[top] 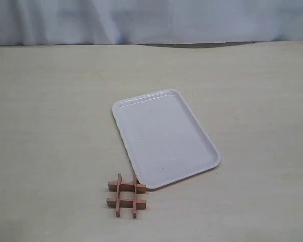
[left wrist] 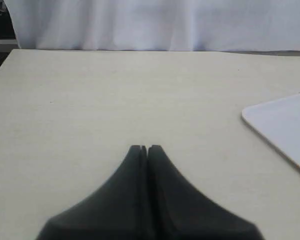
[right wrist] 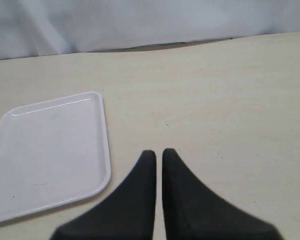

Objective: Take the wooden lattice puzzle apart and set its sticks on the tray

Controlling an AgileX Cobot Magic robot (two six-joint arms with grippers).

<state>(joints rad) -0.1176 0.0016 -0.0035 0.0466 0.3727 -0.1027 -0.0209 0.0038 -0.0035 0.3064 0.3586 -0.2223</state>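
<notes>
The wooden lattice puzzle (top: 127, 195) lies whole on the table, a small reddish-brown hash of four interlocked sticks, touching the near corner of the tray (top: 164, 136). The white tray is bare, with nothing on it. Neither arm shows in the exterior view. In the left wrist view my left gripper (left wrist: 146, 148) is shut and holds nothing, its black fingers pressed together over bare table, with a tray corner (left wrist: 285, 127) off to one side. My right gripper (right wrist: 159, 153) is shut to a thin slit, also holding nothing, beside the tray (right wrist: 45, 150). The puzzle is out of both wrist views.
A pale cream tabletop (top: 50, 126) spreads around the tray. A white cloth backdrop (top: 151, 20) hangs behind the table's far edge.
</notes>
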